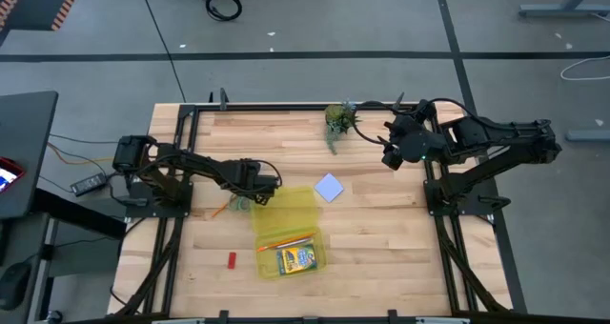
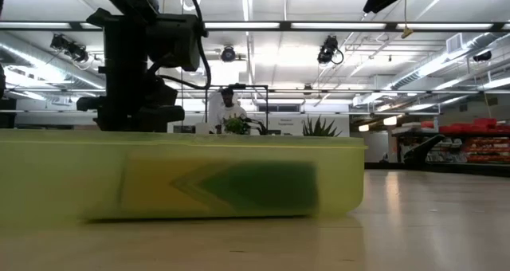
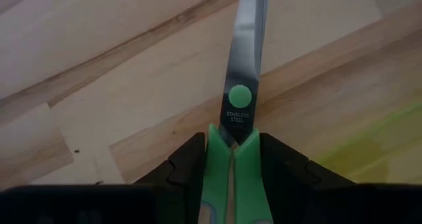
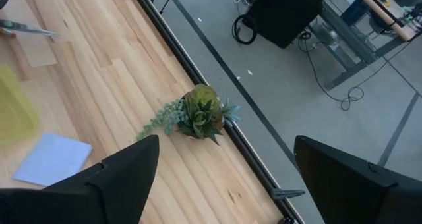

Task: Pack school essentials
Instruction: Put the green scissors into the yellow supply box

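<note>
Green plastic handles of the scissors (image 3: 231, 174) are sitting clamped between the two dark fingers (image 3: 188, 174) of the left gripper (image 1: 250, 192), with the steel blades projecting forward over the wooden table (image 1: 381, 238); the fingers are closed narrowly on the handle shanks. In the high view this gripper is hanging just beside the far-left corner of the translucent yellow case (image 1: 286, 231), which is lying open with the crayon box (image 1: 296, 258) and an orange pencil (image 1: 286, 240) already inside. The red block (image 1: 231, 259) is lying on bare wood left of the case, and the pale blue note pad (image 1: 329, 187) is lying on the wood just beyond the case's far right corner. The right gripper (image 1: 393, 151) is waiting near the potted plant (image 1: 336, 121) at the far edge, its fingers spread wide and holding nothing.

Risks, as judged from this moment: the grip is bearing on the smooth tapering handles close to the pivot, so the long blades are acting as a lever and the scissors are liable to rotate or slip during transfer. The blade tips are likely to catch the case wall if the gripper is travelling too low, shoving the light case or tipping its contents. A release made before the blades are over the case is likely to leave the scissors straddling the rim
</note>
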Motion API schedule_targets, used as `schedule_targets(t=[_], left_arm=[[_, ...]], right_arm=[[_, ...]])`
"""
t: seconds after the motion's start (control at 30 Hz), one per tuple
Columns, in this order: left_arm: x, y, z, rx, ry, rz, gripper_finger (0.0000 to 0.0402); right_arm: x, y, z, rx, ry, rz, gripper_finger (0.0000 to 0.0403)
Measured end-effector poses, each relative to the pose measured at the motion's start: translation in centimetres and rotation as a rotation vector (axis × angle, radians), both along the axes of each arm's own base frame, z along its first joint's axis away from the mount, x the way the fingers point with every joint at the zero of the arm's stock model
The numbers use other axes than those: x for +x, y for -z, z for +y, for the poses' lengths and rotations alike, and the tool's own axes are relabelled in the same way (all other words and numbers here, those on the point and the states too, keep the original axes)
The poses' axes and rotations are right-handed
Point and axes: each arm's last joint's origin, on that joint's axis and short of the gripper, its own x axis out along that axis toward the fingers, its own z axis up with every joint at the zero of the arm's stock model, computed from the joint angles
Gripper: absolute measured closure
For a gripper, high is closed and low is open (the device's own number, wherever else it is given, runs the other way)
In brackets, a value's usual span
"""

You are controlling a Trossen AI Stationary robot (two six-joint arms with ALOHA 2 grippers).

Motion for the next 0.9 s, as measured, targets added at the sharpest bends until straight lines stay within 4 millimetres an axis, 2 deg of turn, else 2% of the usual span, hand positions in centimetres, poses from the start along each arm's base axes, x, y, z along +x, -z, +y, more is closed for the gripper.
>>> schedule_targets(t=[0.5, 0.9], left_arm=[[-0.1, -0.1, 0.0, 0.002, 0.016, 0.008, 0.0275], [-0.8, -1.7, 0.1, 0.016, 0.023, -0.025, 0.0278]], right_arm=[[0.0, 0.0, 0.0, 0.005, 0.006, -0.007, 0.0044], [0.0, 0.0, 0.0, 0.005, 0.006, -0.008, 0.0044]])
